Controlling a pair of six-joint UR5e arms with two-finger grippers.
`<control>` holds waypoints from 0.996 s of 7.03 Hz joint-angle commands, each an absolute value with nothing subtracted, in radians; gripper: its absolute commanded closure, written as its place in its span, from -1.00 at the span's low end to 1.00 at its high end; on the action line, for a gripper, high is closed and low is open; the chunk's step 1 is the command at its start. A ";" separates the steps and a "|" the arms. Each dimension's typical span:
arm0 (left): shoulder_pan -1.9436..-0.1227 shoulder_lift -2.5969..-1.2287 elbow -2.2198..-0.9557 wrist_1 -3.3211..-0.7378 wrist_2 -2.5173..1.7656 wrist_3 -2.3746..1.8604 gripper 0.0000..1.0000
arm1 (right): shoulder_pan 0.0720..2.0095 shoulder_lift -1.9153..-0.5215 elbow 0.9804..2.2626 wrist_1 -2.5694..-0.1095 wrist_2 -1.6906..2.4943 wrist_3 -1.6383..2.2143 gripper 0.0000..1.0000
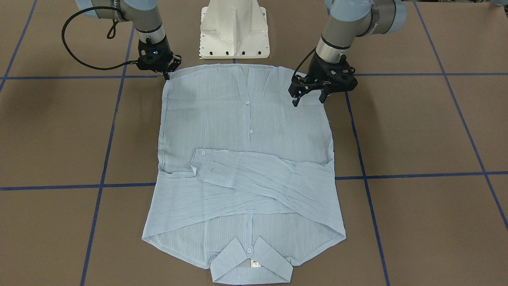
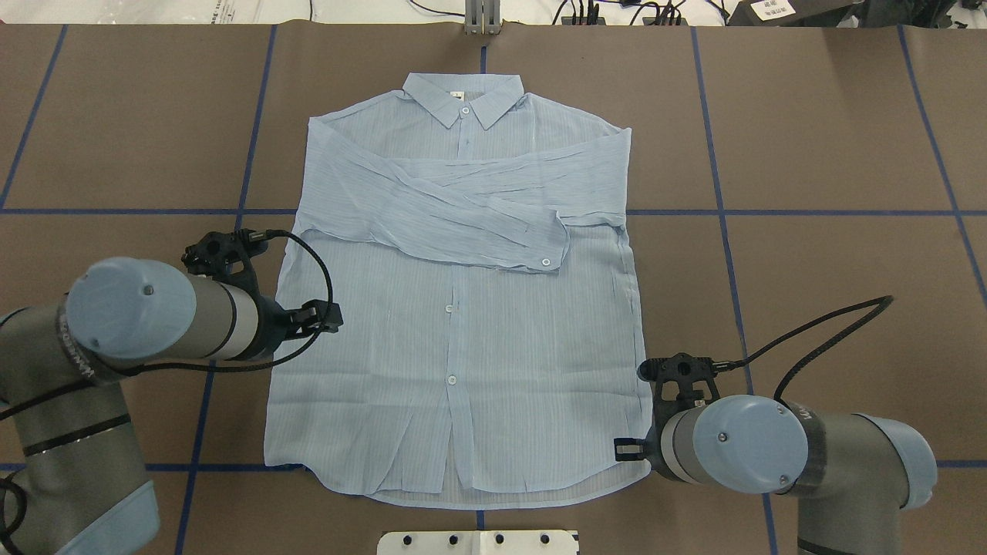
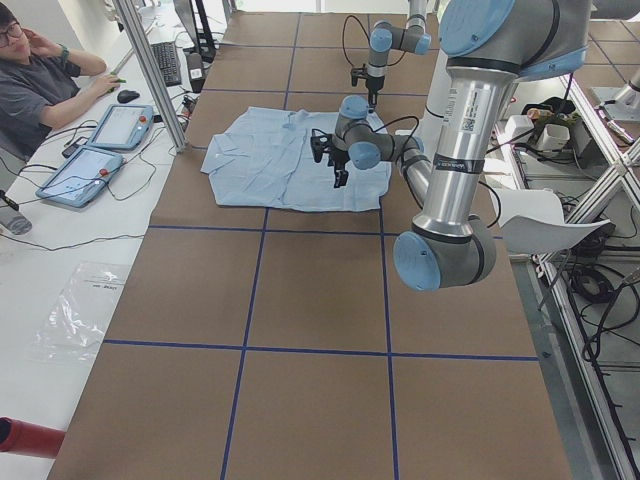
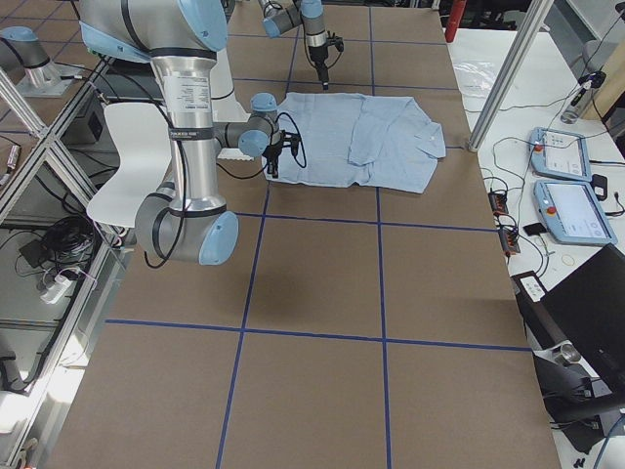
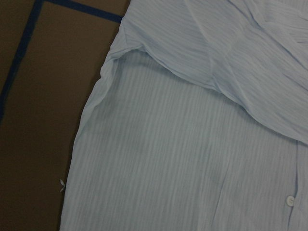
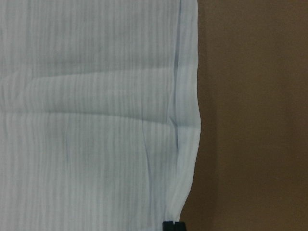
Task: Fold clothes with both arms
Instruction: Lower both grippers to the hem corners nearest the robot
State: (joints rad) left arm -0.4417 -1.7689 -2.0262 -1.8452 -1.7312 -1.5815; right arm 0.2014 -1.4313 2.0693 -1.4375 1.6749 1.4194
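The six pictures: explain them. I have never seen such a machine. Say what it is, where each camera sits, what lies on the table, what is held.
One robot with two grey-silver jointed arms, each ending in a black two-finger tool. One picture faces the robot from across the table, one looks down from behind it, two look along the table from its ends, and two come from wrist cameras. On the brown table lies a pale-blue striped button-up shirt, flat, sleeves folded across its chest. The left tool stands open above the shirt's side edge, holding nothing. The right tool looks shut at a hem corner; whether it pinches cloth I cannot tell.
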 commanded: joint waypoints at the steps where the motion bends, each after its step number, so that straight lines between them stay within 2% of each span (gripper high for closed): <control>1: -0.313 -1.619 -2.075 -1.990 -1.648 -1.702 -1.00 | 0.199 -1.428 2.074 -1.433 1.672 1.422 1.00; 3: -0.218 -1.600 -2.080 -1.988 -1.592 -1.758 -0.98 | 0.201 -1.428 2.097 -1.433 1.672 1.422 1.00; 7: -0.209 -1.597 -2.053 -1.979 -1.592 -1.753 -0.91 | 0.212 -1.411 2.095 -1.433 1.672 1.422 1.00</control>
State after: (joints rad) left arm -0.2097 -1.5988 -2.0593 -1.9805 -1.5926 -1.7541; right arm 0.2105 -1.4198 2.0958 -1.4326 1.6724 1.4220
